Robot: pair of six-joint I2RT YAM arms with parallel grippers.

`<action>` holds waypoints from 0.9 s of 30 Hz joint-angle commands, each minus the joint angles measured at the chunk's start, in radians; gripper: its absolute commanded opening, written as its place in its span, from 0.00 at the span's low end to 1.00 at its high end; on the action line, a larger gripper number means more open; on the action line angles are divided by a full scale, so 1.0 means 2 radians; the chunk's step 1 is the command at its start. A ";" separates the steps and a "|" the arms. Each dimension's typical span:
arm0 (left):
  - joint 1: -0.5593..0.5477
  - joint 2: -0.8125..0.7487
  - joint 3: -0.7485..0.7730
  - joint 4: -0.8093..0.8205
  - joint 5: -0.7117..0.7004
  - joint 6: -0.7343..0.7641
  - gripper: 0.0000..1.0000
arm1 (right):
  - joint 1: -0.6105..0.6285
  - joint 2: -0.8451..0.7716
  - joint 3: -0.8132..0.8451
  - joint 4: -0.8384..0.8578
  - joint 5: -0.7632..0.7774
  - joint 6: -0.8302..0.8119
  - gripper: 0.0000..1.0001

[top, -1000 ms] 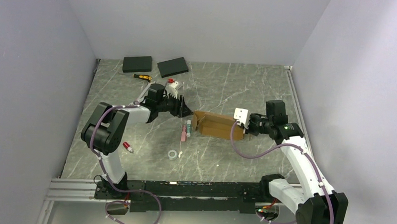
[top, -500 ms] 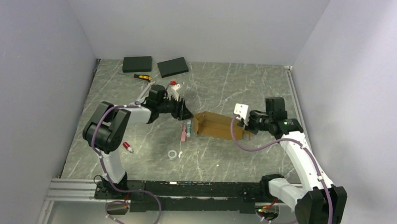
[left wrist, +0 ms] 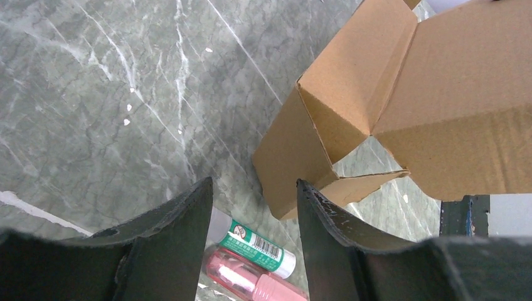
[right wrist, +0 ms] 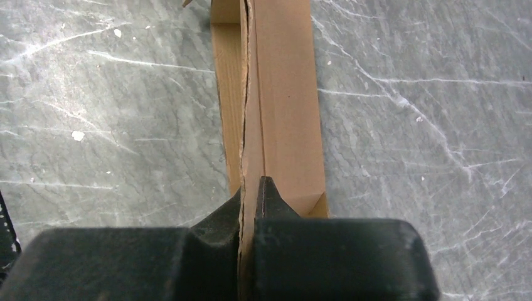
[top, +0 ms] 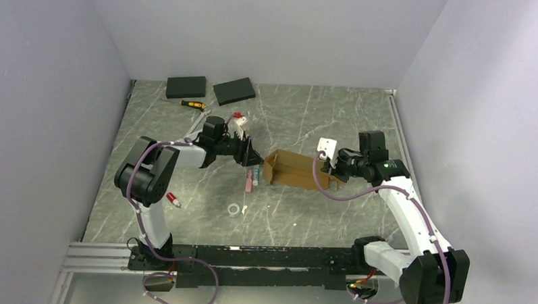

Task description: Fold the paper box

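Observation:
The paper box [top: 291, 170] is a brown cardboard carton lying lengthwise mid-table, its left end flaps [left wrist: 342, 100] loose and splayed. My right gripper [top: 330, 169] is at the box's right end. In the right wrist view it [right wrist: 252, 185] is shut on a thin upright cardboard edge of the box [right wrist: 282, 94]. My left gripper [top: 251, 155] stands open just left of the box's open end. In its wrist view the fingers [left wrist: 254, 183] hold nothing and the box's lower left flap [left wrist: 288, 163] lies just beyond the tips.
A green tube [left wrist: 260, 248] and a pink tube [left wrist: 251, 279] lie on the table under the left gripper. A tape ring [top: 234, 209] and a small red item [top: 173, 201] lie nearer. Two black slabs [top: 186, 87] [top: 234, 90] and a yellow screwdriver [top: 193, 105] are at the back left.
My right gripper has barely moved, and the box lies about where it was. The left gripper has edged down toward the box's open end.

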 commanded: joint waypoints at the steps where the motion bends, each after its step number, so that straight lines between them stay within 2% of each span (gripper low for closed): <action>1: -0.007 0.001 0.004 0.015 0.020 0.017 0.57 | -0.002 0.002 0.022 0.015 -0.015 0.018 0.00; 19: -0.032 -0.008 -0.004 0.021 -0.001 0.048 0.61 | -0.003 0.022 0.038 0.004 -0.027 0.037 0.00; 27: -0.033 -0.020 -0.026 0.062 -0.017 0.057 0.62 | -0.005 0.037 0.052 -0.007 -0.040 0.054 0.00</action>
